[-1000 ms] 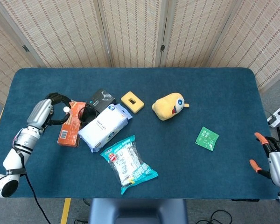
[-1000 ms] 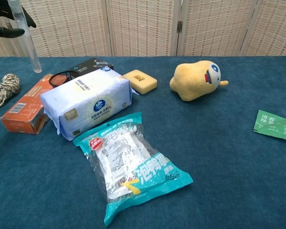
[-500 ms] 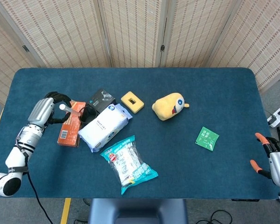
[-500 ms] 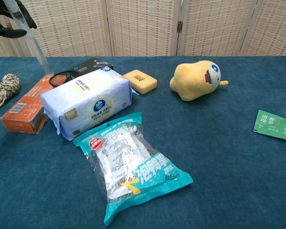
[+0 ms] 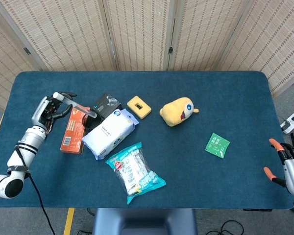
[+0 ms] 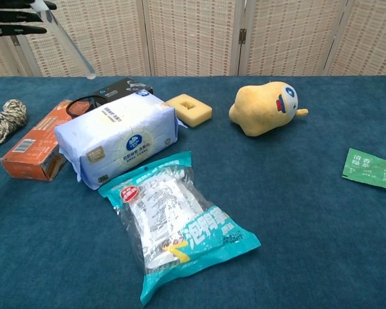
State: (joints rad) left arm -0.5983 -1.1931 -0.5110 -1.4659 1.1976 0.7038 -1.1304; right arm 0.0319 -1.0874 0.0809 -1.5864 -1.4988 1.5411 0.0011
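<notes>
So the left hand (image 5: 48,108) has its fingers (image 6: 16,14) wrapped around the top end of a clear plastic test tube (image 6: 72,46), holding it up off the table. The tube slants away from the fingers, its rounded tip hanging in the air above the black ring-shaped band (image 5: 91,120) and the far end of the flat orange cardboard box (image 5: 72,130). The box sits just below the fingers; it has a white barcode label on its end, but I can't make out the print.

Labels: the white and blue soft pack of tissues (image 6: 118,136) just past the tube tip has a round blue logo and a few lines of Chinese text, too small for me to read. The clear and teal plastic snack bag (image 6: 177,225) further out has a red round badge and big white Chinese characters along the teal edge. The small black box (image 5: 107,103) behind the tissues has a light blue mark and some white lettering, unreadable. The little green sachet (image 5: 217,145) has white Chinese characters too.

Other stuff: a square yellow sponge block with a hole (image 5: 138,106), a yellow plush toy with a big eye (image 5: 177,111), and a ball of grey-white twine (image 6: 4,120) beside the orange box, all on the dark blue table cloth (image 5: 225,93).

The right hand (image 5: 293,171) is way over at the far table edge, well apart from everything, fingers apart with nothing in them.
</notes>
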